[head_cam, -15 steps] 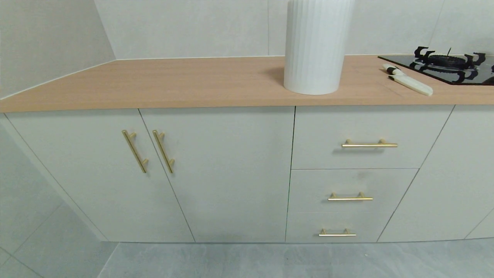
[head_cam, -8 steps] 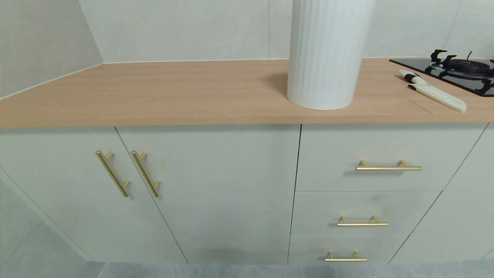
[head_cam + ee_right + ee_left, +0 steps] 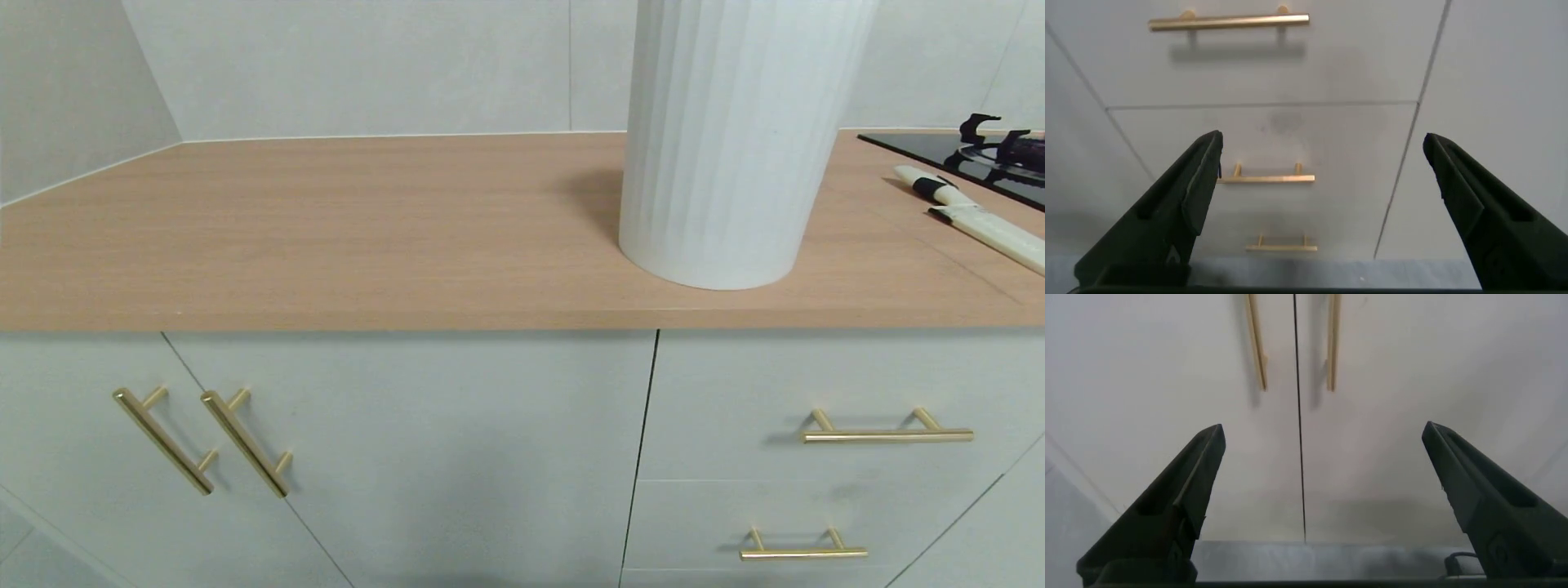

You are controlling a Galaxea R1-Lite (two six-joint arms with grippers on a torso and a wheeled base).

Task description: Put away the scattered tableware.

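Knife (image 3: 971, 216) lies flat on the counter (image 3: 326, 237) at my right, just beside the stove (image 3: 992, 151) and apart from the white ribbed tub (image 3: 727, 147) standing upright near the front edge. My left pincer (image 3: 1321, 431) is spread wide, empty, facing the two door handles (image 3: 1257, 343). My right pincer (image 3: 1321, 139) is wide and empty too, facing the drawers (image 3: 1266, 131).

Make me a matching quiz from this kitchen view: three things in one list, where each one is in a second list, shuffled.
1. ribbed white container
2. knife
3. pair of door handles

A. below the countertop, at the left
B. standing upright on the countertop
C. lying flat near the stove

Pairs: 1-B, 2-C, 3-A.
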